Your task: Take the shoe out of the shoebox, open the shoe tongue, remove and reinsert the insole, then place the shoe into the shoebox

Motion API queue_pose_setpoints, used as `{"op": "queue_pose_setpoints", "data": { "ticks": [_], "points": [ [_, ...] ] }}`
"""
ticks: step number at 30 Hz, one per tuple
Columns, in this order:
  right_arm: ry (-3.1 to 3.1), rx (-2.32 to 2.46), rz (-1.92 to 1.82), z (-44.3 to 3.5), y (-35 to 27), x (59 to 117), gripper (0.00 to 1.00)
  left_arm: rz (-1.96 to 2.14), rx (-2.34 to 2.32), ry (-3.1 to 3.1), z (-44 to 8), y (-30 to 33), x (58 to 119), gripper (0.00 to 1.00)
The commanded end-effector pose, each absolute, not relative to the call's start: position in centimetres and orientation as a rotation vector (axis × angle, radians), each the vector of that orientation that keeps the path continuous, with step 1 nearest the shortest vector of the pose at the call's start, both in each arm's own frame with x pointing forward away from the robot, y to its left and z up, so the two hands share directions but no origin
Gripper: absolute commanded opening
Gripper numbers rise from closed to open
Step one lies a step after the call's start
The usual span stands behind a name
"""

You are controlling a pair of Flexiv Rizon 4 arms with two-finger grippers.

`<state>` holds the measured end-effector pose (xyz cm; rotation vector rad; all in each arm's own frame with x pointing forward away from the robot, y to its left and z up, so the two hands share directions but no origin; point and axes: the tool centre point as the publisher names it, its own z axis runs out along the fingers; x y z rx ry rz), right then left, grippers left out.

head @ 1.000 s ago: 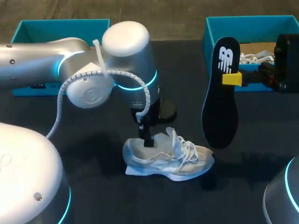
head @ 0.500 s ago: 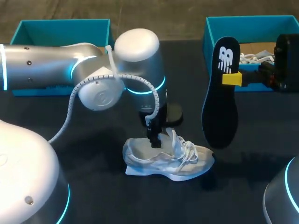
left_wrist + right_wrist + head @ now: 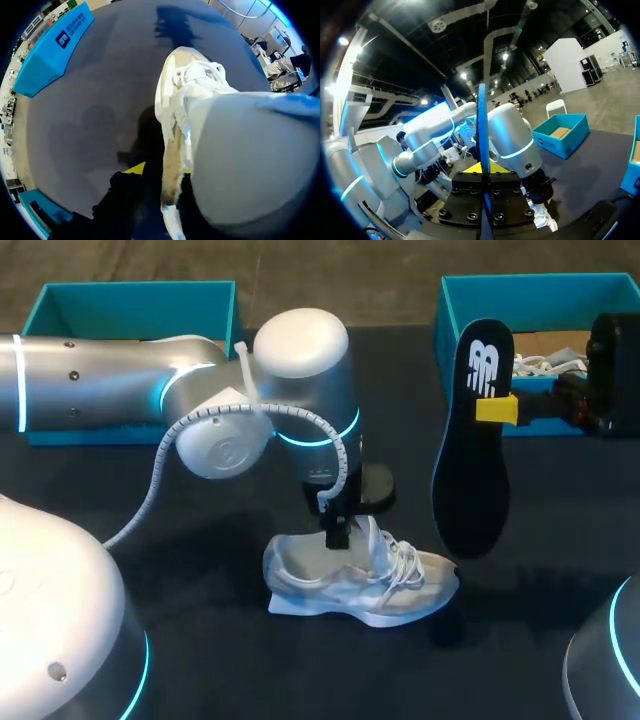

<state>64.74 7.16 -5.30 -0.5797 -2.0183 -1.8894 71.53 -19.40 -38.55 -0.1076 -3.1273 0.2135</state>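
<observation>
My left end effector (image 3: 338,530) is down at the mouth of the white shoe (image 3: 365,585), by the tongue — whether it is clenched on anything I cannot tell. The shoe sits on its sole in the middle of the dark counter (image 3: 200,640), toe toward my right. My right end effector (image 3: 497,408) is clamped on the black insole (image 3: 472,455), which hangs upright just past the toe — near the teal shoebox (image 3: 540,285) at the far right.

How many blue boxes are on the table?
2. The left box sits at the table's far left corner; the right box at the far right, behind the insole held by the right gripper.
</observation>
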Motion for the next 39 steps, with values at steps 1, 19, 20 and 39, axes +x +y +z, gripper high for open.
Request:
{"op": "queue_pose_setpoints", "data": {
  "ticks": [1, 19, 20, 39],
  "points": [
    [-2.019, -0.579, -1.89, -5.4, 7.3, 64.8, 0.0, 0.212, -0.107, -3.125, -38.7, -19.5, 71.7, 0.22],
    [-2.019, -0.579, -1.89, -5.4, 7.3, 64.8, 0.0, 0.264, -0.365, -3.094, -33.8, -17.0, 71.1, 0.0],
    [-2.019, -0.579, -1.89, -5.4, 7.3, 64.8, 0.0, 0.269, -0.376, -3.095, -33.6, -16.9, 71.1, 0.0],
    [-2.019, -0.579, -1.89, -5.4, 7.3, 64.8, 0.0, 0.223, -1.364, -2.898, -30.6, -12.8, 70.0, 0.0]
  ]
}}
